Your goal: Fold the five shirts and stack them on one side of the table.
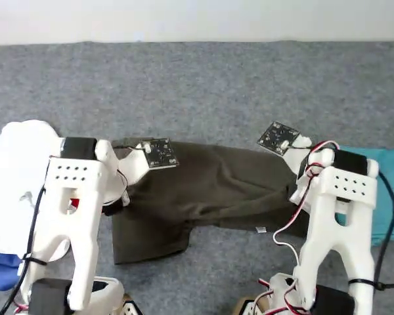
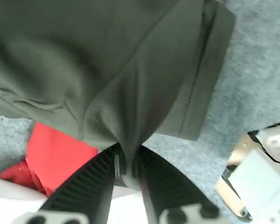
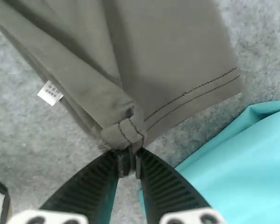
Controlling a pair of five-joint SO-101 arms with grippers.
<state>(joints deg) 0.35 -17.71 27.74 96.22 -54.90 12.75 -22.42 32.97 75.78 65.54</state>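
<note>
A dark olive shirt [image 1: 210,190] hangs stretched between my two arms above the grey table. My left gripper [image 2: 127,164] is shut on a bunched fold of the olive shirt [image 2: 112,70] near its sleeve. At the other end my right gripper [image 3: 127,161] is shut on the shirt's hemmed corner [image 3: 126,126], with a small white label [image 3: 50,92] showing on the cloth. A teal shirt [image 1: 387,197] lies on the table at the right edge, close beside the right gripper [image 3: 233,158]. A red shirt [image 2: 51,156] sits under the left arm.
A blue cloth [image 1: 1,269] lies at the left edge, partly under the white left arm [image 1: 59,210]. The grey carpet-like table [image 1: 203,92] stretches open toward the far side. The right arm's base [image 1: 335,230] stands at the near right.
</note>
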